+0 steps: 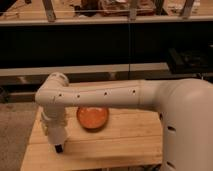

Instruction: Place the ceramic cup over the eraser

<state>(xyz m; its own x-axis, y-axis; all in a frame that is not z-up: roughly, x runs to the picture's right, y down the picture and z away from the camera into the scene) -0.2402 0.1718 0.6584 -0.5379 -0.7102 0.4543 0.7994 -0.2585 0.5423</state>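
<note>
Camera view: the tool [59,148] hangs low over the wooden counter [130,145], left of the orange dish [92,117]. Ceramic cup and eraser: neither visible, perhaps behind the arm. Locate the eraser first; then lower the cup squarely over it.

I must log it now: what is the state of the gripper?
Gripper: low over the left part of the wooden table, beside the orange dish; state cannot be told.
</note>
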